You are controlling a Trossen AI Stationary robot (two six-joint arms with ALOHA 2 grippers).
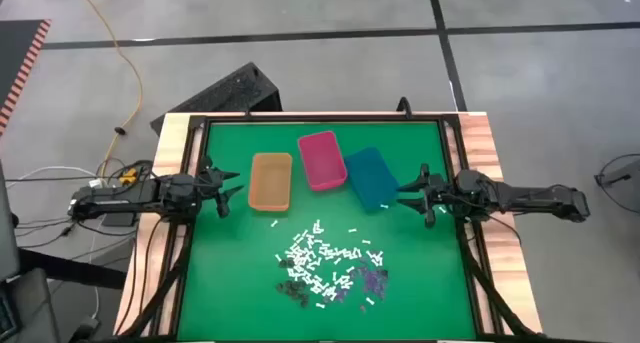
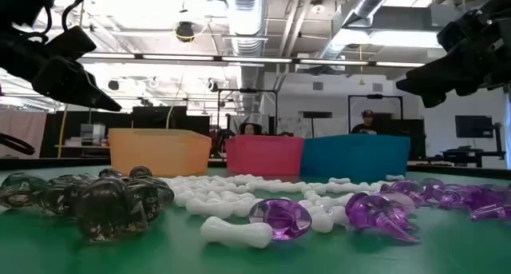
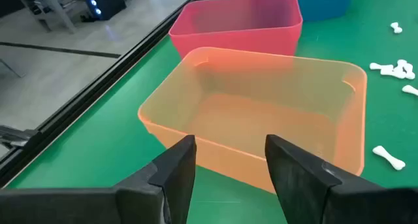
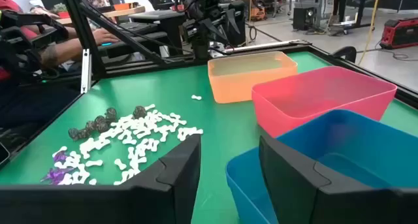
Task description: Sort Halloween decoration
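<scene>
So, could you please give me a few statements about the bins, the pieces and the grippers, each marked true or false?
1. The orange bin is empty. True.
2. The pink bin stands between the orange bin and the teal bin. True.
3. The white pieces are already in the teal bin. False: they lie loose on the green mat, with the purple pieces and dark pieces.
4. The left gripper holds a white piece. False: it is open and empty, beside the orange bin.
5. The right gripper is open beside the teal bin. True.
</scene>
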